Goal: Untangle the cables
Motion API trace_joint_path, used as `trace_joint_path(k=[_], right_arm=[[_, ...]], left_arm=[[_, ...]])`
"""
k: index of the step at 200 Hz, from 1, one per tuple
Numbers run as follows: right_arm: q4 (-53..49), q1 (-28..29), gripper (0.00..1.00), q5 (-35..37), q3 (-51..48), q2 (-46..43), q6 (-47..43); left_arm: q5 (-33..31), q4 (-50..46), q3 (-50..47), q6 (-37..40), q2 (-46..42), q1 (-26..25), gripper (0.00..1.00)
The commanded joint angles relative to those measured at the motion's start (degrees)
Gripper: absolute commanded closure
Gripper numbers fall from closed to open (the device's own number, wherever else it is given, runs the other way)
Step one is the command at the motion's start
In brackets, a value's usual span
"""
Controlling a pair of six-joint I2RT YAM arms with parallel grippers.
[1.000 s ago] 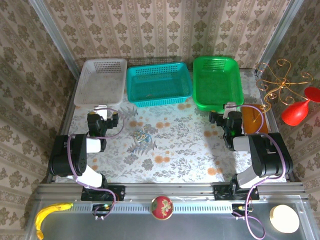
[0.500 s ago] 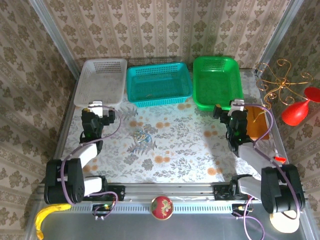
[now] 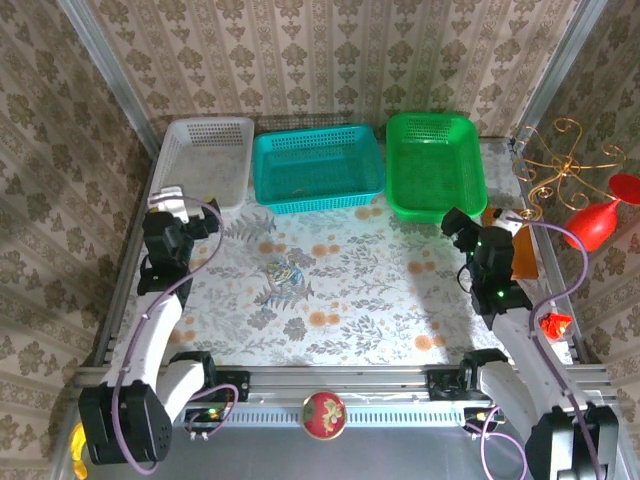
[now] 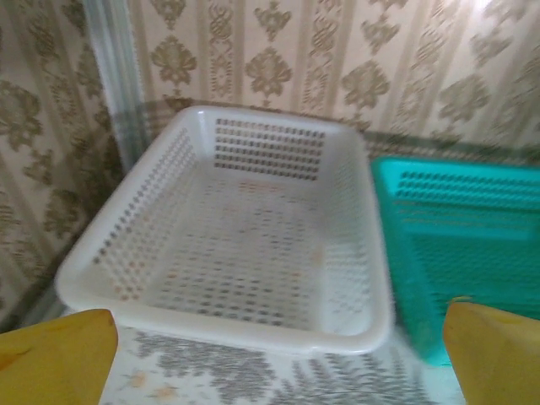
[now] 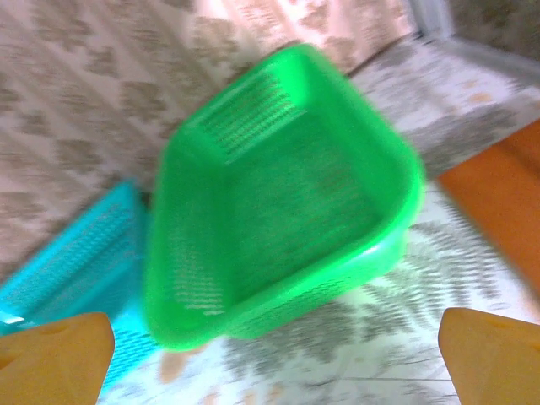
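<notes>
The cables [image 3: 284,272] lie as a small knotted clump of greenish-blue, yellow and whitish cord on the flowered tabletop, left of centre. My left gripper [image 3: 172,212] hangs well to their left, near the white basket, pointing at it. In the left wrist view this gripper [image 4: 274,363] is open, its yellow fingertips [image 4: 59,354] far apart with nothing between them. My right gripper [image 3: 458,225] is far to the right of the clump, by the green basket. It [image 5: 274,359] is open and empty too, fingertips [image 5: 494,354] spread wide.
Three baskets line the back: white [image 3: 210,124], teal [image 3: 318,135] and green [image 3: 430,118]. An orange mat [image 3: 520,255] lies under the right arm, with a red goblet [image 3: 590,225] and a gold wire stand [image 3: 560,165] beyond the table's right edge. A red ball [image 3: 324,414] sits on the front rail.
Both arms have unfolded from their crouched pose. The left gripper swung left and back toward the white basket; the right one moved right, below the green basket. The cables have not moved.
</notes>
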Motion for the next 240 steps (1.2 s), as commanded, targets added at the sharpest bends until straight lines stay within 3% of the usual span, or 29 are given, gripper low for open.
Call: trace_joint_path(k=[1,19,55,91,105,129,166,188,240], right_arm=[[-0.5,1.9,0.00,-16.7,0.2,-0.4,6.7],[-3.5,6.3,0.02,-19.6,0.7,-0.4,5.8],[-11.2,20.7,0.05,-19.1,2.1,1.5,2.2],[-13.9,33.1,0.02,-10.7,2.1,5.1,2.3],[-14.6,36.2,0.00,-7.3,2.9,7.0,1.8],[-16.4,37.9,0.00,-5.1,5.0,10.1,1.1],[-18.0,38.1,0.06,-5.5,7.1,13.2,0.9],[-18.8,38.1,0.13,-7.3,8.6,15.6,1.3],[-16.1,38.4,0.20,-9.8,8.7,18.9,3.7]], left_arm=[[7.2,-8.8,0.9,-11.1,-2.2,-3.5,0.00],[6.7,-9.7,-0.7,-12.5,-3.2,-10.0,0.00],[2.1,-7.7,-5.2,-12.8,-0.9,-20.7,0.00],[-2.8,-10.6,-2.4,-10.7,8.1,-22.8,0.00],[-6.4,-12.9,0.5,-13.4,12.6,-22.9,0.00],[-12.8,-19.9,7.0,-15.4,20.5,-23.6,0.00],[-1.5,-20.2,11.0,-9.3,28.9,-25.4,0.00],[-0.4,-16.8,9.3,-10.1,30.5,-27.0,0.00],[1.6,-11.6,6.8,-12.5,32.8,-30.3,0.00]])
